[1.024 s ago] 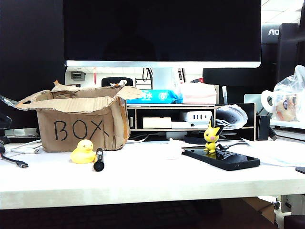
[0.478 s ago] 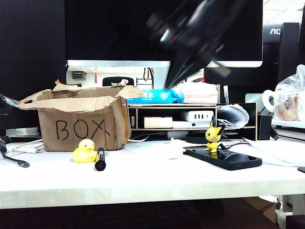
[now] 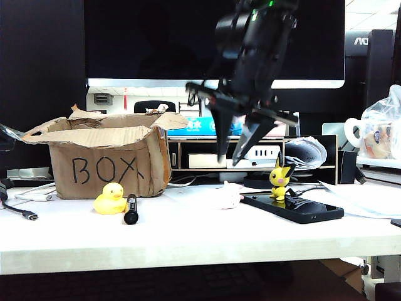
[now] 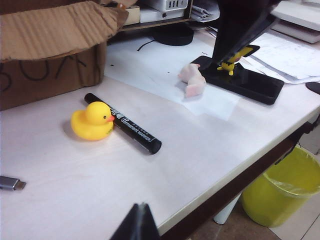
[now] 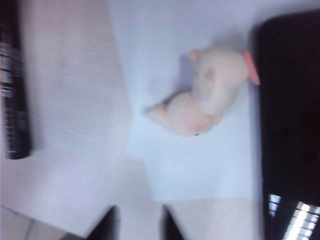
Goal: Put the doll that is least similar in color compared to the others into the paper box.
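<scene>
Right gripper (image 3: 230, 158) parted, empty, above pink-white doll (image 3: 227, 195) on paper sheet (image 4: 165, 75). Left gripper (image 4: 139, 222) tips together, near table edge. Paper box (image 3: 103, 163) apart.

Box (image 3: 106, 160): brown corrugated cardboard, matt, flaps torn and ragged. Doll (image 5: 202, 95): pale pink, smooth, soft sheen, looks plastic. Duck (image 4: 91, 120): yellow, smooth, looks rubber or vinyl. Marker (image 4: 123, 123): black plastic, slightly glossy. Phone (image 4: 247, 82): glossy black. Table (image 4: 100, 175): pale matt wood grain. Right gripper (image 3: 230, 157): black, hard, dull sheen.
</scene>
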`<state>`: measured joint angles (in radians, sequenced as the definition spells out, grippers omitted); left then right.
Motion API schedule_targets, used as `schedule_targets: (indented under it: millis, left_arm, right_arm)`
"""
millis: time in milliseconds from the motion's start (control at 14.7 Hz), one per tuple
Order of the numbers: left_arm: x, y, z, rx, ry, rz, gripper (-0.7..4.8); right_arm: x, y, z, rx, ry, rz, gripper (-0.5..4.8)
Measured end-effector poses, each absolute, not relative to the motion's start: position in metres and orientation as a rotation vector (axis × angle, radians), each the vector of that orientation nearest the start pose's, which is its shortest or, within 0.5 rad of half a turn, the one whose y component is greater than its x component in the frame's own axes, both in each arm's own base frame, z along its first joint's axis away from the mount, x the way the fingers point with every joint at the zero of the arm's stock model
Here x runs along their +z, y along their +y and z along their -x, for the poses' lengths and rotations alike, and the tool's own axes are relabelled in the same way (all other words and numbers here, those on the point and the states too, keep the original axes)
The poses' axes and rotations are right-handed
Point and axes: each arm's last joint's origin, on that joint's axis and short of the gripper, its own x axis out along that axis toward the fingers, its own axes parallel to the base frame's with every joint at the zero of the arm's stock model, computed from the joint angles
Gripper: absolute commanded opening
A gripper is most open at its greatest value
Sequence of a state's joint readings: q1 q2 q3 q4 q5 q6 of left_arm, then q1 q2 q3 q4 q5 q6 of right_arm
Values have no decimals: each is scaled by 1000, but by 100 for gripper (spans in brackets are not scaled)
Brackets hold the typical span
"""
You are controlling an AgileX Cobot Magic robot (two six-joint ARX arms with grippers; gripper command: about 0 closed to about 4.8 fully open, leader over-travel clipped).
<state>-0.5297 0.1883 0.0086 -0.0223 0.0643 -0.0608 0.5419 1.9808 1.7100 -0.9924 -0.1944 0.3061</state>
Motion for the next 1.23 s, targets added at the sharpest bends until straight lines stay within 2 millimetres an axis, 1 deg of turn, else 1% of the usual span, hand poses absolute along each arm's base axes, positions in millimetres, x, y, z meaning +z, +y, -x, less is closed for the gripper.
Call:
schedule_targets:
  millis: [68, 137, 205, 341, 546, 751, 956, 1229]
  left_arm:
    - [149, -56, -91, -586, 217, 11, -5]
    - [149, -56, -92, -586, 217, 12, -5]
    - [149, -56, -92, -586, 217, 11, -5]
    - [149, -56, -92, -585, 218, 11, -5]
    - [149, -56, -92, -586, 218, 11, -5]
    - [149, -56, -92, -586, 218, 11, -5]
    - [149, -56, -92, -586, 217, 12, -5]
    - [149, -56, -92, -586, 217, 12, -5]
  right_arm:
    - [244, 216, -349, 440, 1337, -27, 298]
    - [242, 218, -351, 444, 1327, -29, 395]
    - [236, 220, -355, 450, 1318, -28, 401]
    - [228, 222, -358, 451, 1325, -29, 396]
    - [222, 224, -363, 423, 1293, -11, 359]
    - [224, 225, -370, 414, 1218, -15, 359]
    - [215, 226, -374, 378, 1216, -6, 359]
    - [215, 225, -375, 323, 1192, 24, 355]
